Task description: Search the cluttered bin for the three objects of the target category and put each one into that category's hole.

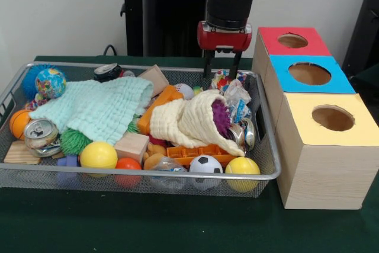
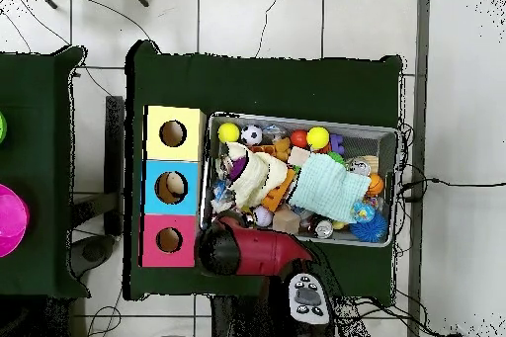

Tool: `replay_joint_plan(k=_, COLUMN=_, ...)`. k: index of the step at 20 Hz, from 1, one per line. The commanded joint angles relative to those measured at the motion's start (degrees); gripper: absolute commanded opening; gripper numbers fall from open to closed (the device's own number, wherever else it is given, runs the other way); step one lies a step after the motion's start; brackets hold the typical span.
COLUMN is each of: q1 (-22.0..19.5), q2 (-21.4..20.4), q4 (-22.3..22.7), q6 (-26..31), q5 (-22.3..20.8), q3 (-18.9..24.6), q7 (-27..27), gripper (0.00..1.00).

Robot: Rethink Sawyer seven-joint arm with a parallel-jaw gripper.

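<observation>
Tool (image 1: 222, 65) with parted prongs, above wire-mesh bin (image 1: 266, 164), waffle-knit cloths (image 1: 98, 109).

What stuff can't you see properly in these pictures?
- Under the green cloth and the cream cloth in the front view: the toys they cover are hidden.
- The purple spiky thing: the cream cloth wraps most of it.
- The gripper: the red arm covers it from overhead.
- Inside the red, blue and yellow boxes: only some of the bare wood shows through the holes.

Green table cloth (image 1: 177, 229), tiled floor (image 2: 257, 17) w/ cables, magenta disc (image 2: 10, 219) — side table.
</observation>
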Motion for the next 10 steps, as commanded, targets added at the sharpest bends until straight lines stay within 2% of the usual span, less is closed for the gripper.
replay_joint_plan(k=1, q1=0.53, q2=3.70, q4=-5.72, q6=-2.52, q5=1.76, q3=-0.81, q7=10.60, gripper=1.00)
replay_joint_plan(k=6, q1=0.15, q2=6.40, q4=-5.10, q6=-2.00, q5=2.56, q3=-0.48, q7=11.19, gripper=1.00)
replay_joint_plan(k=10, q1=-0.50, q2=6.94, q4=-4.47, q6=-0.84, q5=3.34, q3=0.42, q7=11.54, gripper=1.00)
